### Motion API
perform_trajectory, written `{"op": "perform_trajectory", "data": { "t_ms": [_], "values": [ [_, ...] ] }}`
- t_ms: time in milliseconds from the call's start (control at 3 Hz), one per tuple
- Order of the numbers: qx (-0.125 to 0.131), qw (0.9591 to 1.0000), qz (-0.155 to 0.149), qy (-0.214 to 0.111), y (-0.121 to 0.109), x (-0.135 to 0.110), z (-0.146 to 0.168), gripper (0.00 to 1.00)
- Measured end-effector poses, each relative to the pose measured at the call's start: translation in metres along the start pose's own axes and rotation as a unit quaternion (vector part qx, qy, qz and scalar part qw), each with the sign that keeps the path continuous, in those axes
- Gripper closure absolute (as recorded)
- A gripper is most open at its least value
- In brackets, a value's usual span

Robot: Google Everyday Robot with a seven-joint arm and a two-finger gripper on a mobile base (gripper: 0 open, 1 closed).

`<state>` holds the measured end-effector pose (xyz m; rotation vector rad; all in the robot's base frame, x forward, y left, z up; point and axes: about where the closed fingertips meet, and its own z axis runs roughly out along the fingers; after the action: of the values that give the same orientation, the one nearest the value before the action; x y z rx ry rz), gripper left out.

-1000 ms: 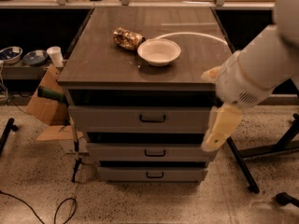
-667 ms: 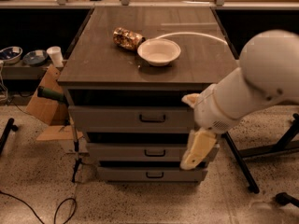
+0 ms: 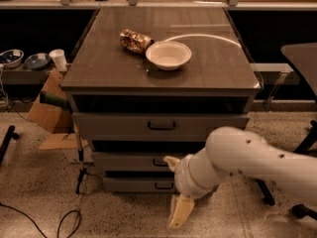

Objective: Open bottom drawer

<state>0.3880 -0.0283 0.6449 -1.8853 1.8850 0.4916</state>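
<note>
The bottom drawer (image 3: 130,184) is the slimmest grey front at the foot of the cabinet, with a small black bar handle (image 3: 163,186). It sits flush with the cabinet, and its right part is hidden behind my arm. My gripper (image 3: 179,215) hangs low in front of the cabinet, pointing down toward the floor, just below and right of that handle. It holds nothing that I can see. My white arm (image 3: 247,157) reaches in from the right.
The middle drawer (image 3: 124,161) and the top drawer (image 3: 119,126) are above. A white bowl (image 3: 168,54) and a crumpled snack bag (image 3: 134,40) lie on the cabinet top. A cardboard box (image 3: 47,108) stands at left, a cable (image 3: 64,222) on the floor, chair legs (image 3: 302,207) at right.
My arm has swung down and to the left across the cabinet front. The gripper has dropped from the middle drawer's height to below the bottom drawer's handle. The drawers have not moved.
</note>
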Motion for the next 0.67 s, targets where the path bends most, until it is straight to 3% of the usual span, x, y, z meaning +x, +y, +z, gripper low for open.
{"op": "perform_trajectory", "data": {
  "t_ms": [333,667],
  "values": [
    [-0.016,0.9998,-0.002,-0.006,0.02,0.017,0.074,0.0],
    [0.023,0.9995,-0.002,-0.02,0.002,0.015,0.086,0.0]
  ]
}}
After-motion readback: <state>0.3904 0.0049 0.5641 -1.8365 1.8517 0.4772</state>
